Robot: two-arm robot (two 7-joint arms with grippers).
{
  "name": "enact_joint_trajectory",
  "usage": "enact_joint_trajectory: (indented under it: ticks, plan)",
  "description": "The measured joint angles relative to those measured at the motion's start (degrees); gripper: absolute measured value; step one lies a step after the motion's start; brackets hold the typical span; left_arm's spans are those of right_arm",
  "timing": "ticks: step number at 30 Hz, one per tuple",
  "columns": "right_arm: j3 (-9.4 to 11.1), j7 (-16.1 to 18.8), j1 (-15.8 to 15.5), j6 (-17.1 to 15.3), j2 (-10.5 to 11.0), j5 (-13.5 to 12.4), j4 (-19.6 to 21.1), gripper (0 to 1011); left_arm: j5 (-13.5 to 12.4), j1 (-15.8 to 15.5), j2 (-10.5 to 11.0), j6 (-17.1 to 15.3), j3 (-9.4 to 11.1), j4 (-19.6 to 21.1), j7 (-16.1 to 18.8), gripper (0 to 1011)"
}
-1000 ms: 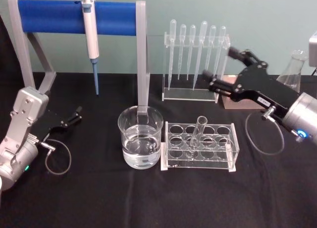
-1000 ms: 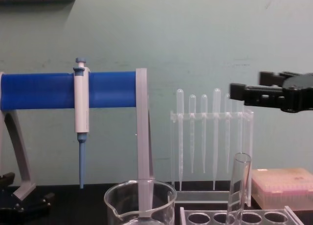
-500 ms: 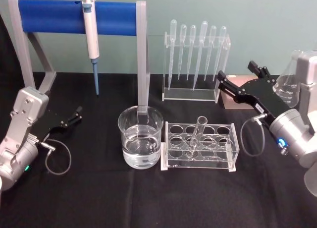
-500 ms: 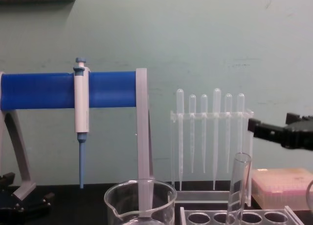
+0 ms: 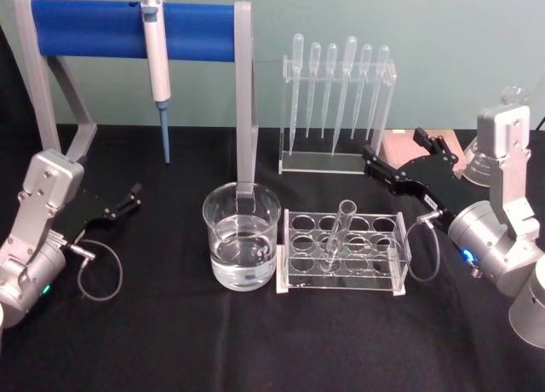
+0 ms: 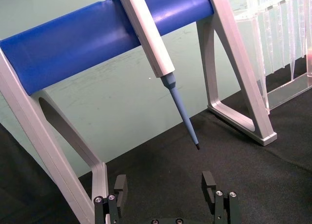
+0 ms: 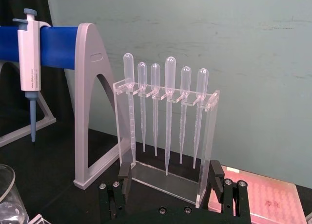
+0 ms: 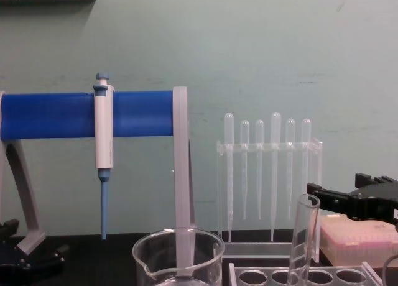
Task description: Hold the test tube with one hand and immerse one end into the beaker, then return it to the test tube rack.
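I am holding the right gripper [image 5: 397, 164] open, to the right of the test tube [image 5: 337, 233] and a little behind it, not touching. The tube is leaning in the clear rack [image 5: 342, 252], its rim above the rack top, and the beaker [image 5: 242, 236] with water is standing just beside the rack on its left. I judge I am at the withdrawal step; the tube is back in the rack and released. Next I am planning to keep the right gripper open and still at rest, leaving the tube in the rack. The left gripper [image 5: 119, 205] is resting open at the left side of the table.
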State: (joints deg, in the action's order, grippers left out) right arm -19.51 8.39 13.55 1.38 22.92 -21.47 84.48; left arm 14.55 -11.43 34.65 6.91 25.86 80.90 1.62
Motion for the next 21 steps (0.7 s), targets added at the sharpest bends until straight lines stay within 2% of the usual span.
enact_joint_trajectory:
  ticks: [21]
  plan:
    - [-0.06,0.1,0.08,0.14,-0.02,-0.09,-0.08,1002,0.0,0.0,0.0,0.0,0.0,0.0,0.0,1000]
